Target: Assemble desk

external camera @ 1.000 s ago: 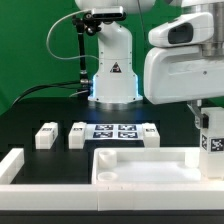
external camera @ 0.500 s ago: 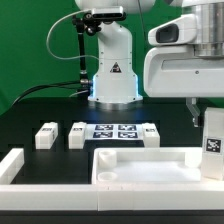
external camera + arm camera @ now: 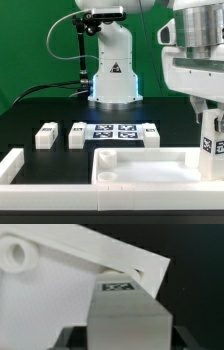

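Pinching a tagged leg (image 3: 211,142) upright in the gripper (image 3: 209,124), at the tabletop's (image 3: 140,168) corner on the exterior view's right. Cannot tell whether touching that tabletop, flat on the dark surface (image 3: 40,105).

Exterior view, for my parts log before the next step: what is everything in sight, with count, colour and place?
tabletop panel: one, white, flat at the front of the table.
loose legs: three, white, lying behind the panel, two on the exterior view's left of the marker board, one on its right.
held leg: one, white with a black-and-white tag, upright by the panel's corner on the exterior view's right.
marker board: one, white with four tags, behind the panel.
border bars: two seen, white, front and exterior view's left edges.
table: one, black.
robot base: one, white, back centre.
gripper: one, white, shut on the held leg.
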### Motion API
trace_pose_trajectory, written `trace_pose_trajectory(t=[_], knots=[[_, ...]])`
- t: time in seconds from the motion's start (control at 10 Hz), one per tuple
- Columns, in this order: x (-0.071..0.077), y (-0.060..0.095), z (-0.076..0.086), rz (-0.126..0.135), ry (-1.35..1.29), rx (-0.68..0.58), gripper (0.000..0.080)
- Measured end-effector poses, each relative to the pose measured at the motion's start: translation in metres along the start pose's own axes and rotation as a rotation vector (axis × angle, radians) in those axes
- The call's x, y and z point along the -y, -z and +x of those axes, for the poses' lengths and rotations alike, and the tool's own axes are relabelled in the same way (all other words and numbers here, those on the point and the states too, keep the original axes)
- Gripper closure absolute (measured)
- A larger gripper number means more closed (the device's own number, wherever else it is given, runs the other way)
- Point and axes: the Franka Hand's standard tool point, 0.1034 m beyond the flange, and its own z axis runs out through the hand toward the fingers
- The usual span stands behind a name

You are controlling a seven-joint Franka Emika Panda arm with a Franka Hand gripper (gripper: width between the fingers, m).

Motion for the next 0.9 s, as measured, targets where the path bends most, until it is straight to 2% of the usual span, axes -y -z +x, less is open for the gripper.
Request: trace_pose_trajectory(t=[0.2, 0.3, 0.4, 0.5, 0.6, 0.7, 0.9], knots=[[0.0, -0.001, -0.001, -0.001, 0.043, 0.002, 0.0509], [0.0, -0.001, -0.001, -0.004, 0.109, -0.005, 0.033], [0.0, 0.0, -0.002, -0.009, 0.275, -0.021, 0.0214], [0.002, 0.0, -0.004, -0.002, 0.434, -0.034, 0.0214], [0.002, -0.001, -0.007, -0.007, 0.582, -0.038, 0.0161], [0.002, -0.002, -0.014, -0.02, 0.735, -0.044, 0.0153], [0.002, -0.003, -0.014, -0.023, 0.864, -0.042, 0.0153]])
